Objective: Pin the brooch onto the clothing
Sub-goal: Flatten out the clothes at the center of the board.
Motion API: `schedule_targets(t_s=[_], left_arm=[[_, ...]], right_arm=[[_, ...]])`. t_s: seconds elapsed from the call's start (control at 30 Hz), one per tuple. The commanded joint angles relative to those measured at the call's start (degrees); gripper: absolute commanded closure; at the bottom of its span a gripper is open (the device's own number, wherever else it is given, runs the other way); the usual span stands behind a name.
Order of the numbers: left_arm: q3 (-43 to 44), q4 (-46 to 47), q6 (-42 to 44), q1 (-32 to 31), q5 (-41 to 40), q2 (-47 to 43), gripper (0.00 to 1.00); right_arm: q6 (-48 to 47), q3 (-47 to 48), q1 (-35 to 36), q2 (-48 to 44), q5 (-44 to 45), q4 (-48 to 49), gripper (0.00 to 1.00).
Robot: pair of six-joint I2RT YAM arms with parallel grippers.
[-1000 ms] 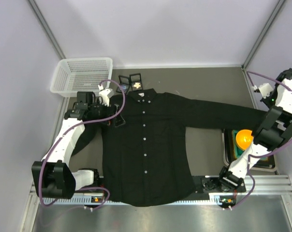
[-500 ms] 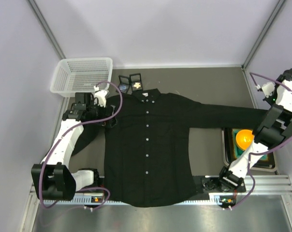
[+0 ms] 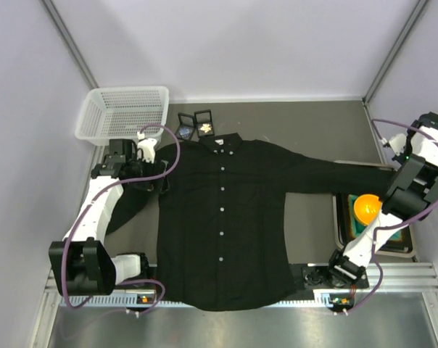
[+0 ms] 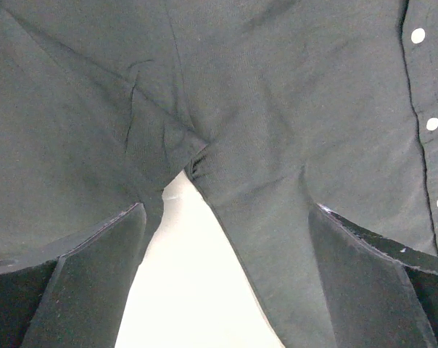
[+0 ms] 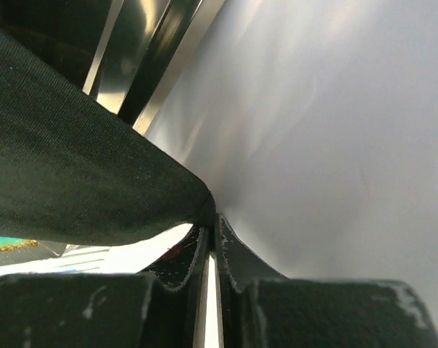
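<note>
across the counter (image 3: 313, 210) the shirt (image 3: 222, 217) looks limp and light, best held by seams: right jaws pinch its sleeve (image 5: 96, 188), left jaws spread.

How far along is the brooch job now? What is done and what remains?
Done: the shirt lies flat, buttons up. In hand: the right gripper pinches the sleeve end, stretched sideways; the left gripper hangs open above the armpit. Left: what looks like the brooch sits in a small black box beyond the collar, not yet picked up or pinned.
</note>
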Motion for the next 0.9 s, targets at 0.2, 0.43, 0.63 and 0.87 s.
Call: schedule_targets(t_s=[0.2, 0.43, 0.63, 0.87], left_arm=[[5.2, 5.8, -1.7, 0.3, 3.7, -0.3, 0.01], [5.1, 28.5, -5.6, 0.2, 1.8, -7.9, 0.02], [10.1, 31.8, -4.5, 0.1, 4.6, -5.7, 0.02], [12.0, 26.3, -12.8, 0.2, 14.4, 0.2, 0.09]], right_arm=[[-1.3, -4.8, 5.2, -9.9, -1.5, 3.5, 0.11], [7.8, 4.1, 16.9, -21.6, -13.0, 3.4, 0.01], [26.9, 19.9, 23.1, -23.9, -36.2, 3.5, 0.01], [41.0, 32.5, 44.1, -12.8, -43.1, 4.6, 0.02]])
